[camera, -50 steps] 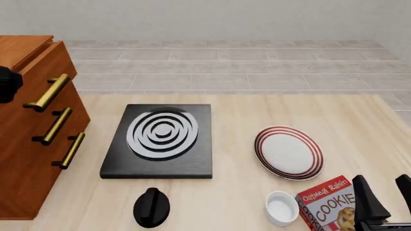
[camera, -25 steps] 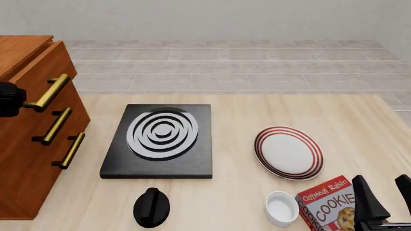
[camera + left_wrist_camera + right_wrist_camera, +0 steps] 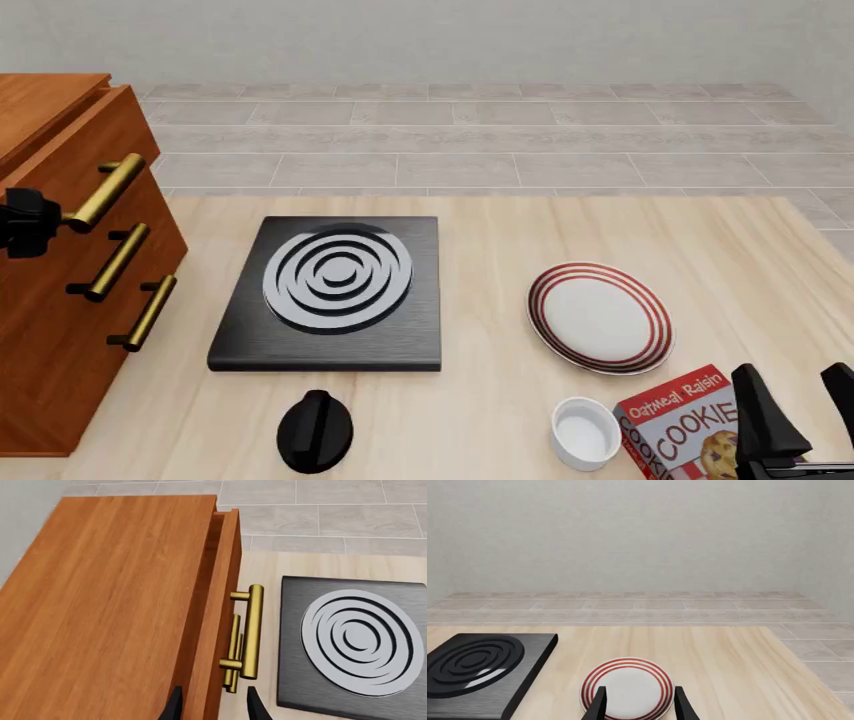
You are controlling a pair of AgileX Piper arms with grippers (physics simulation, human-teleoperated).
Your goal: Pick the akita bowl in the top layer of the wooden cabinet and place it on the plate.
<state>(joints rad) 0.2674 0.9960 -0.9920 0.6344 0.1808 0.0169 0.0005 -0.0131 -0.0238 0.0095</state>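
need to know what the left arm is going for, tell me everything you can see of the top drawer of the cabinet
The top drawer is reddish-brown wood like the rest of the cabinet, with a brass bar handle on two short posts. It sits pulled out only a crack: a narrow dark gap shows behind its front panel, and nothing inside is visible. It is the uppermost of three drawers, at the table's left edge beside the black stove slab. The left gripper is open, its fingers straddling the drawer front near the handle; contact cannot be told.
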